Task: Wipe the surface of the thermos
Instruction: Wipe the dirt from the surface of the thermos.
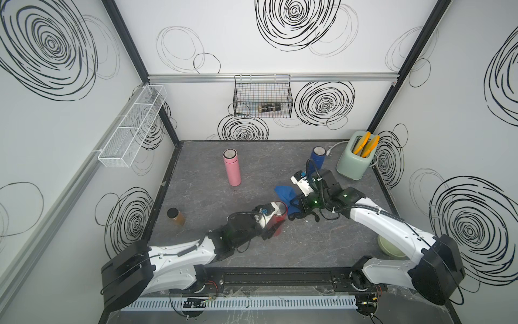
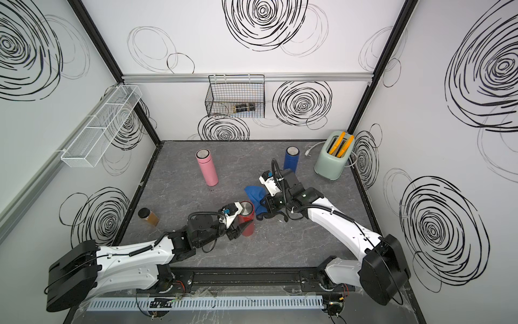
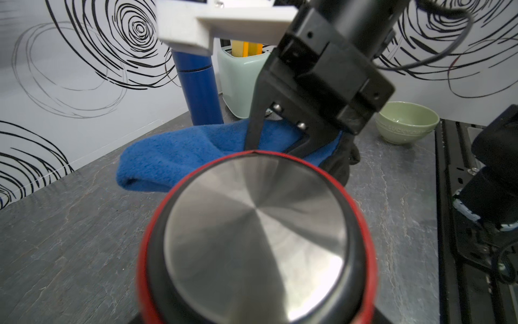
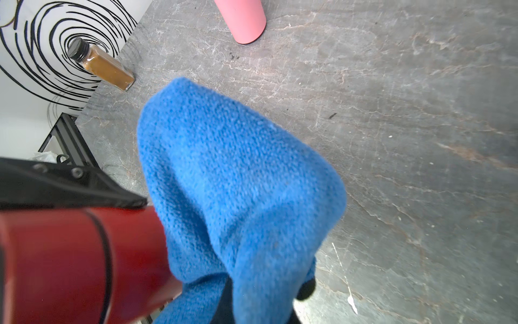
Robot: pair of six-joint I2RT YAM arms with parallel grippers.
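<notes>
Near the front middle of a grey stone-patterned tabletop [image 1: 196,202], a red thermos [image 1: 280,217] stands upright, its brushed-steel cap facing up. Both top views show it between the two robot arms.

The left gripper [image 2: 244,224] reaches in from the robot's left and is clamped around the red thermos's body below the cap. One black finger [image 4: 70,185] lies flat along the red wall in the right wrist view. The left wrist view looks straight down on the round steel cap [image 3: 255,230].

The right gripper [image 1: 295,209] comes in from the robot's right, jaws pinched together on a blue cloth [image 1: 284,192]. The fleecy cloth [image 4: 238,182] hangs in a loose fold and rests against the upper side of the red thermos, touching it near the cap. Part of the cloth trails away from the thermos toward the back of the table.

Farther back stand a pink thermos [image 1: 232,169] and a blue thermos [image 1: 318,157], both upright and well apart. A mint green toaster [image 1: 351,162] with orange slices in its slots sits in the back right corner. A spice jar [image 1: 176,216] of brown powder stands near the left edge, and a pale green bowl [image 1: 388,248] sits partly hidden under the right arm.
</notes>
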